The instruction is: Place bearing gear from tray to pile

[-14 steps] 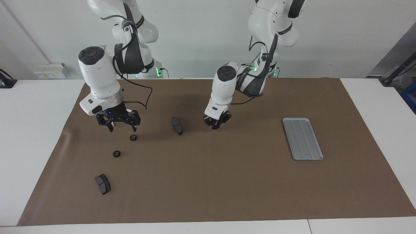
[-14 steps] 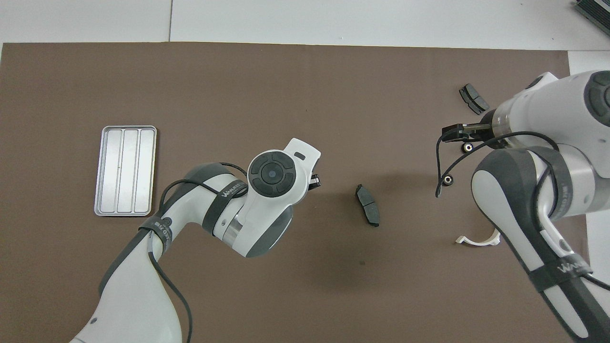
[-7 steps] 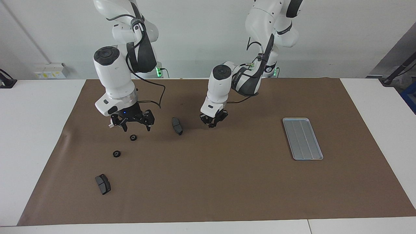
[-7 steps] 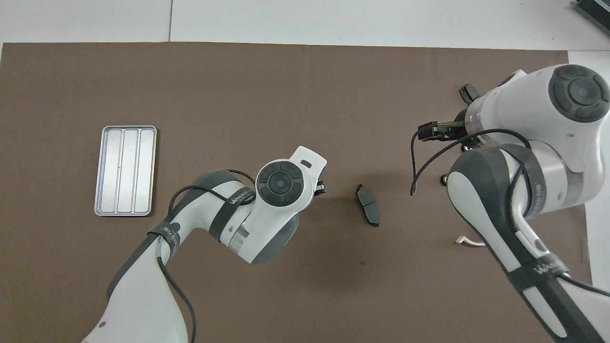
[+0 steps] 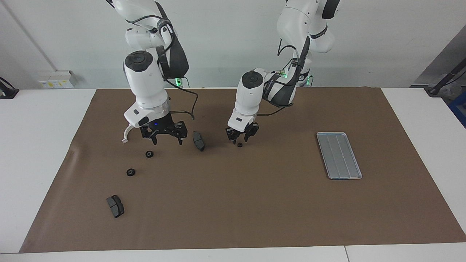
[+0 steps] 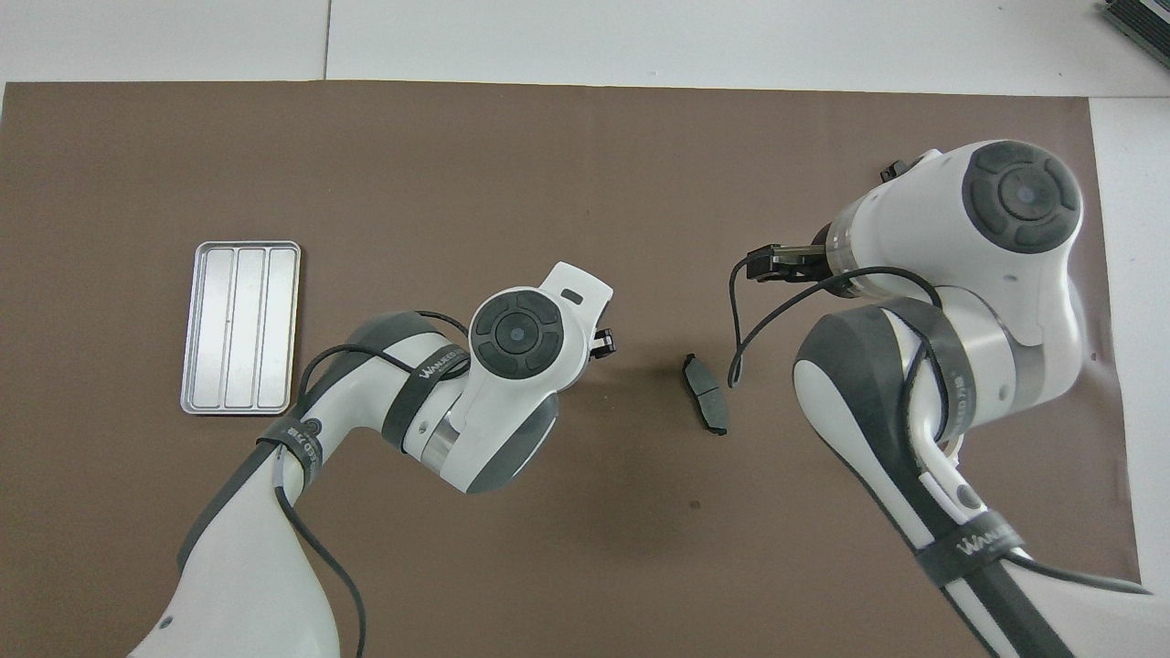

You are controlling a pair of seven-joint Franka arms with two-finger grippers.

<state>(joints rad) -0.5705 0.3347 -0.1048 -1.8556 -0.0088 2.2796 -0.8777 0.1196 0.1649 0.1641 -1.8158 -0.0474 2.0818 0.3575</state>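
The silver-grey tray (image 5: 339, 155) lies empty toward the left arm's end of the table; it also shows in the overhead view (image 6: 239, 326). My left gripper (image 5: 240, 139) is open, low over the mat's middle. A small black bearing gear (image 5: 240, 145) lies on the mat just under its tips. Two more gears (image 5: 149, 154) (image 5: 130, 172) lie toward the right arm's end. My right gripper (image 5: 166, 139) is open and empty above the mat, between the nearer of those gears and a dark brake pad (image 5: 198, 141). In the overhead view my arms hide all the gears.
A second brake pad (image 5: 115, 206) lies farther from the robots, toward the right arm's end. A white curved piece (image 5: 125, 135) lies on the brown mat (image 5: 255, 203) beside my right gripper. The first brake pad also shows in the overhead view (image 6: 705, 405).
My left gripper has opened and a gear now lies on the mat under it. My right gripper has swung from over the two gears toward the brake pad at the middle.
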